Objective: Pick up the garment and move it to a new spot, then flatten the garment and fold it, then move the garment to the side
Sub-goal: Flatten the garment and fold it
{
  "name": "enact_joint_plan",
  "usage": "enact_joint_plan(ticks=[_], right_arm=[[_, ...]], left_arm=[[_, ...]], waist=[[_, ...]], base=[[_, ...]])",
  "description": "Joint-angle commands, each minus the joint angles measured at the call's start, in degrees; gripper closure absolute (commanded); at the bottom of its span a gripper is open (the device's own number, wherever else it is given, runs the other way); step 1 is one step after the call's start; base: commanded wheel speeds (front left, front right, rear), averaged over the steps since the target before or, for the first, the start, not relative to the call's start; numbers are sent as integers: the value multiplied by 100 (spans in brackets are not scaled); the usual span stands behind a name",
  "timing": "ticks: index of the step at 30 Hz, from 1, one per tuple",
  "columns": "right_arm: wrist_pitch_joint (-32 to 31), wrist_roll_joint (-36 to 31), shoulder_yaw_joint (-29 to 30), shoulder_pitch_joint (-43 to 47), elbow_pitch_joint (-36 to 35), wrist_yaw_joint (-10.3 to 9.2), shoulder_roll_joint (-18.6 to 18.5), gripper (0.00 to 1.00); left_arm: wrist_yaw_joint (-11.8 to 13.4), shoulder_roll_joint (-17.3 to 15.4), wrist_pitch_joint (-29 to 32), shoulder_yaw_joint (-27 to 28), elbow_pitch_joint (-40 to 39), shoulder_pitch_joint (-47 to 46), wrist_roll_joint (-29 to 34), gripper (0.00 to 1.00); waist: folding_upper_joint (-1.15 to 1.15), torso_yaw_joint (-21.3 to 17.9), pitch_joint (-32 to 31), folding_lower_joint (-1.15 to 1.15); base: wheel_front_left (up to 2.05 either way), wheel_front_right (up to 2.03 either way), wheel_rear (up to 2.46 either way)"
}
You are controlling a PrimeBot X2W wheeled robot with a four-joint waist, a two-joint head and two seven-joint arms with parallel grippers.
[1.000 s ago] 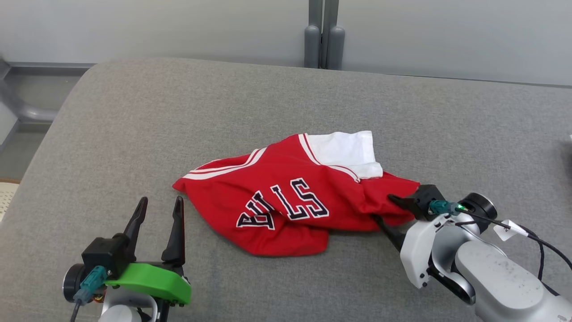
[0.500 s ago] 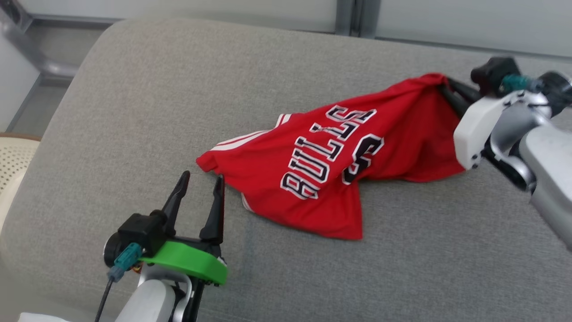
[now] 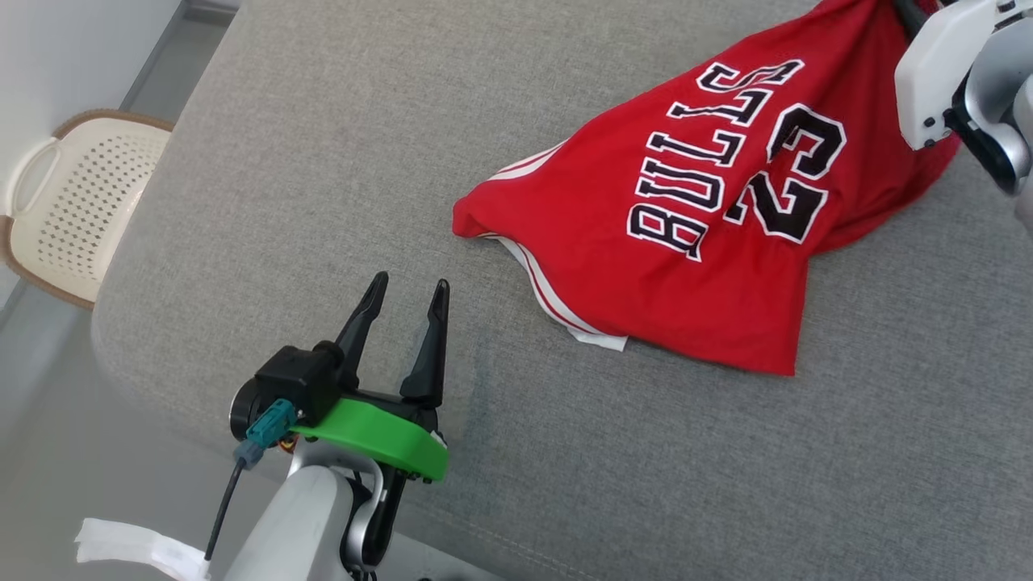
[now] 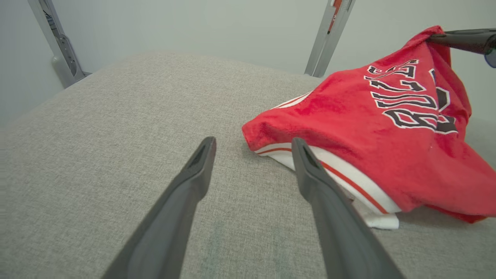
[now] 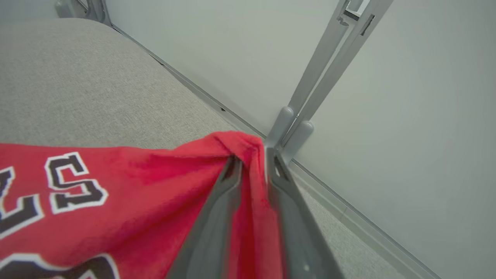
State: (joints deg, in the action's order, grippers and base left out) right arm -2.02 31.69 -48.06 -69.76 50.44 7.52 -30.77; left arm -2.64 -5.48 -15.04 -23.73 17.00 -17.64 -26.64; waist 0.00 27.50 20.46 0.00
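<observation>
Red basketball jersey (image 3: 710, 242) with black lettering, one end bunched in the narrow jaws of the right gripper (image 5: 254, 162), raised toward the grey fabric cushion's (image 3: 323, 161) far edge. Long axis slanting down-left, low end resting near the left gripper (image 3: 409, 282), jaws wide, empty.

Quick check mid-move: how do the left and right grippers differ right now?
The left gripper has its fingers spread and empty; the right gripper has its fingers pinched on a bunched corner of the red jersey. The left gripper sits low over the grey cushion, beside the jersey's striped edge but apart from it; the right gripper holds its corner raised off the cushion at the far end. Both have long dark fingers.
</observation>
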Motion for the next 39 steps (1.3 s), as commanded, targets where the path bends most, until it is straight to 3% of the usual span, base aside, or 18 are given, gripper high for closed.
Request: enact_joint_plan(ticks=[1,6,13,19,22,25,28,32,39], right_arm=[[282,-45,8,-59,196,-6,137,0],[1297,-15,-24,279,593,-6,555,0],[1721,183,297,1026,102,-6,764,0],[1722,-61,1583,2502,-1229,-6,666,0],[1724,-207,2280,3453,-1798,-6,805,0],[1725,-267,2601,4205,-2173,-4,1009,0],[1692,-246,2517,4706,-2301,-4,1146,0],[1157,-107,2150,5052,-2263,-4,1244,0],[658,188,1629,5058,-2203,-4,1364,0]], left_arm=[[-53,39,-15,55,17,-101,90,0],[-92,-52,-16,254,96,99,235,0],[-24,-273,-17,454,113,407,325,0],[41,-400,15,484,47,635,312,0],[71,-438,77,474,-27,745,294,0],[107,-486,134,474,-106,826,264,0],[121,-525,204,447,-166,890,258,0],[150,-545,265,425,-249,914,241,0],[168,-520,296,401,-284,880,188,0]], waist=[[0,89,67,0],[0,-324,-388,0],[0,-1023,-1027,0],[0,-1366,-1407,0],[0,-1432,-1536,0],[0,-1458,-1601,0],[0,-1420,-1639,0],[0,-1283,-1653,0],[0,-935,-1542,0]], base=[[0,0,0],[0,0,0],[0,0,0],[0,0,0],[0,0,0],[0,0,0],[0,0,0],[0,0,0],[0,0,0]])
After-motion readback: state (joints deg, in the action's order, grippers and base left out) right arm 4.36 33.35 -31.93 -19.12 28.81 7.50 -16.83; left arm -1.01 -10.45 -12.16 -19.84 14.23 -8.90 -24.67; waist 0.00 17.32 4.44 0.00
